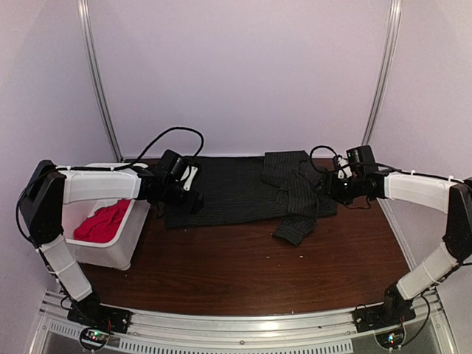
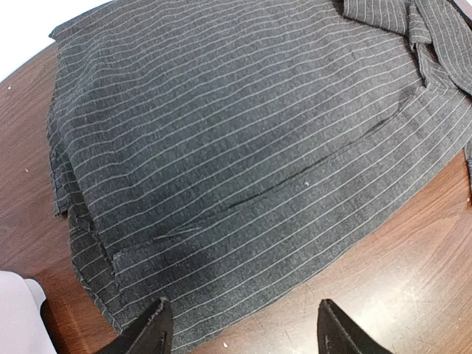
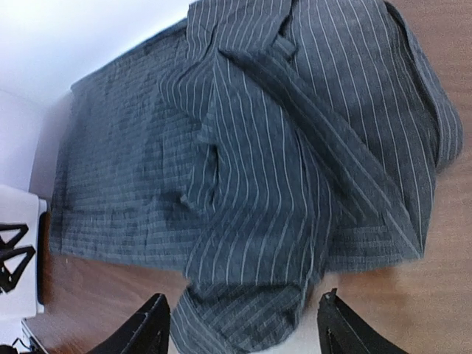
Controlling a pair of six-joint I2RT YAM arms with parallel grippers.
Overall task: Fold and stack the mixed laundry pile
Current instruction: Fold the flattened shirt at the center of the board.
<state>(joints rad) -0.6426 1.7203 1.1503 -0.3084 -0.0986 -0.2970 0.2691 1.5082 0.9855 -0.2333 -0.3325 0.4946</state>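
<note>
Pinstriped shirt [image 1: 236, 193] lay spread across the far side of the table [image 1: 243, 273], between both grippers. The left gripper [image 2: 243, 310] hovered over its left edge, fingers apart, holding nothing. The right gripper [image 3: 243, 302] hung over the folded-in sleeve, fingers likewise apart. The red T-shirt [image 1: 103, 221] sat in the white bin [image 1: 110, 254], far left.

Matt woven cloth with fine pale stripes: shirt [image 1: 228, 192]. Soft red cloth: T-shirt [image 1: 103, 220]. Smooth white plastic: bin [image 1: 122, 249]. Polished, faintly glossy dark wood: counter [image 1: 243, 276].
</note>
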